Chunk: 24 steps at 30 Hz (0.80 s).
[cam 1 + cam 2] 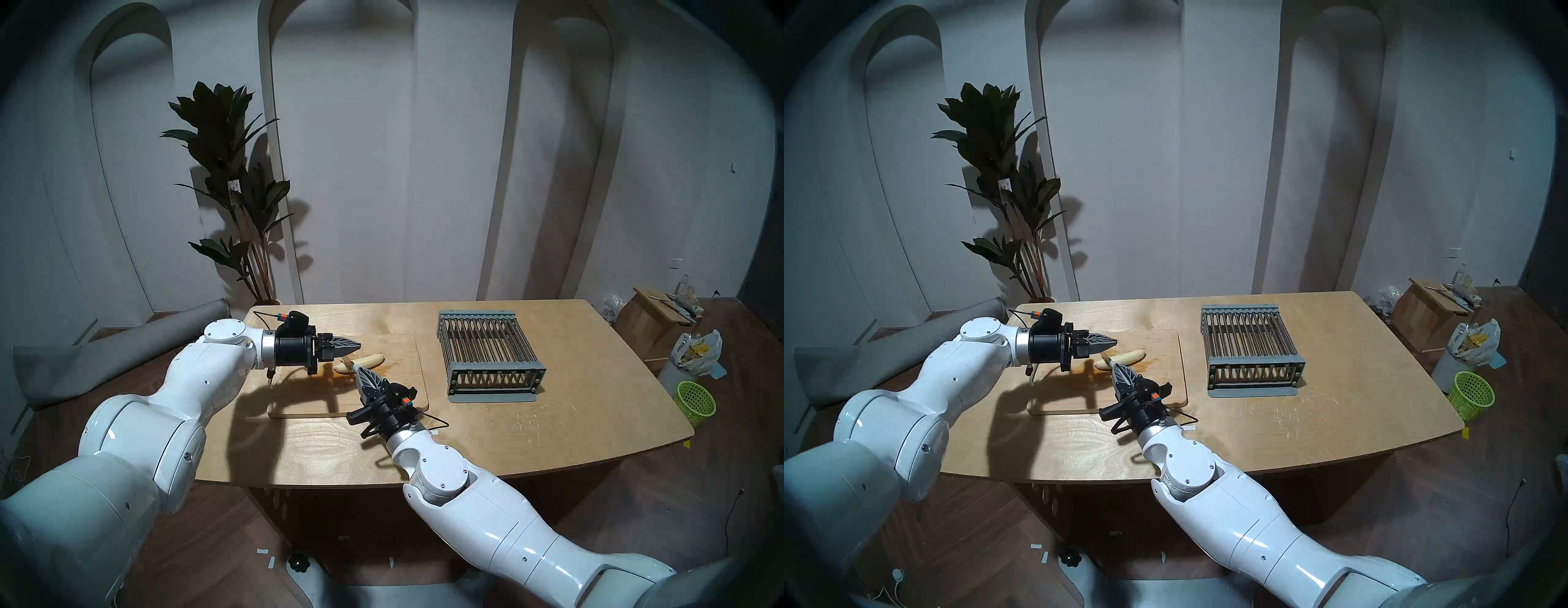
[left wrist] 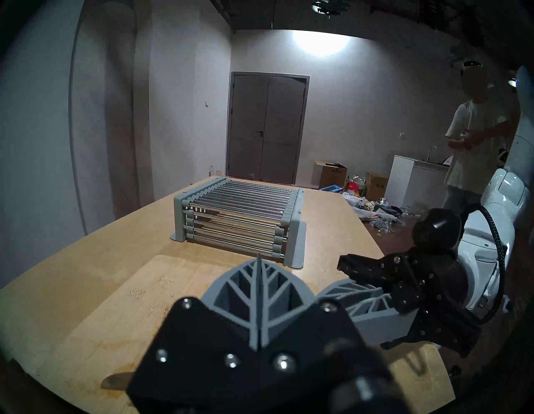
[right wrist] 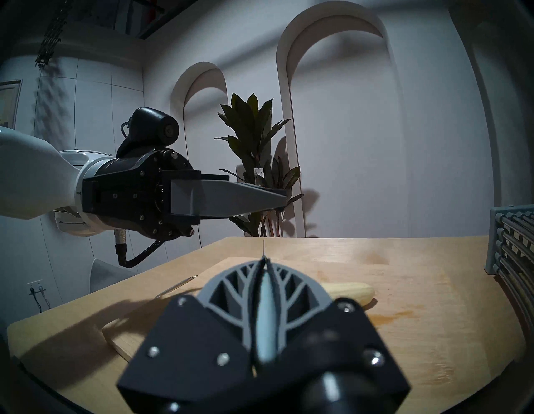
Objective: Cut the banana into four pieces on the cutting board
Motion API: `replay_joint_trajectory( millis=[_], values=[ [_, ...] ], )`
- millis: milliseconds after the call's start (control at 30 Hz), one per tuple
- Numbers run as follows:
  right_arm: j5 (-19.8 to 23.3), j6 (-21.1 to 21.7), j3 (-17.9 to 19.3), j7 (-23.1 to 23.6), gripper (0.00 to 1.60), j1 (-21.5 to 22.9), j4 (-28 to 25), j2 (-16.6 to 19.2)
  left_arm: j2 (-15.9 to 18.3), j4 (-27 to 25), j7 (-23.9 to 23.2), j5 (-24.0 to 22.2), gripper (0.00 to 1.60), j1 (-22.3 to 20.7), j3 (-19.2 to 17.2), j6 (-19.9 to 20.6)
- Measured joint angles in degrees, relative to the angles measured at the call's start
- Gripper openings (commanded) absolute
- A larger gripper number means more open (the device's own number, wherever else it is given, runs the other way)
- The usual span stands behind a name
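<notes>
Fingers of the right gripper point(image 3: 264, 261) pinch a knife point(image 3: 265, 315) edge-up, its blade reaching over the banana point(image 1: 368, 361) for a cut, I judge. Closed and empty, the left gripper point(image 1: 357, 344) hovers beside the banana, which lies on the cutting board point(image 1: 403, 352), seemingly to steady it.

I see a pale wooden surface point(image 1: 572, 429) with rounded corners, its bare grain scratched near the right front edge; on its left half lies the cutting board point(image 1: 407, 361), flat, light wood, stained with brownish smears, a metal loop handle point(image 3: 176, 284) at its left short end; to the right, well apart from the board, stands a grey rack of metal rods point(image 1: 492, 352), its frame resting directly on the wood; the near part of the surface in front of the board is bare and shadowed; below it the floor point(image 1: 700, 501) is dark wood.
</notes>
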Motion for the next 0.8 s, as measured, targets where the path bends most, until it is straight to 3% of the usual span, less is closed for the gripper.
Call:
replay_joint_trajectory(
  millis=[500, 800],
  values=[
    [-0.36, -0.03, 0.12, -1.46, 0.00, -0.39, -0.68, 0.42, -1.90, 5.15, 0.10, 2.30, 0.00, -1.55, 2.15, -3.45],
    [-0.37, -0.02, 0.22, -1.85, 0.00, -0.80, -0.81, 1.02, -3.04, 8.25, 2.74, 3.54, 0.00, -1.83, 2.47, -5.91]
  ],
)
